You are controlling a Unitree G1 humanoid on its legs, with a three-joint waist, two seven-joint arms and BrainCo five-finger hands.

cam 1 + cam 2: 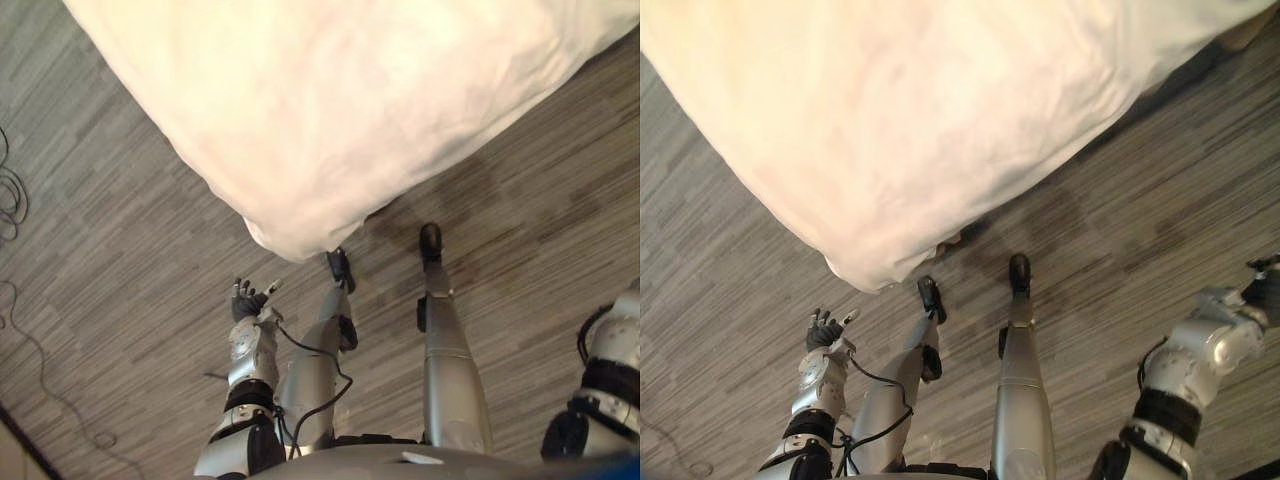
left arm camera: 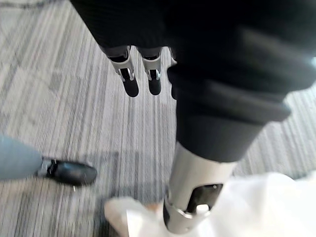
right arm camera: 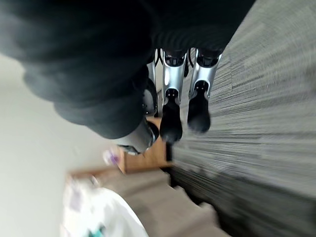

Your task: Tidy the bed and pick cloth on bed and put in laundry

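Left hand (image 1: 248, 300) open, empty; white bed cover (image 1: 330, 110) corner hangs just ahead of it. Right hand (image 3: 173, 94) barely open, empty, well apart from the cover. No loose cloth distinguishable. Risk: grabbing the cover and dragging it off.

We look down from the head through two eyes set side by side, both facing steeply onto the grey floor (image 1: 120, 230) and the corner of the white bed (image 1: 330, 110). These two views share nearly the whole scene, though the right eye places that corner further left. From the left wrist we look from very close along the left hand (image 2: 131, 81), down to the floor and the same bed corner. From the right wrist we look just as closely along the right hand (image 3: 173, 106), out across the floor.
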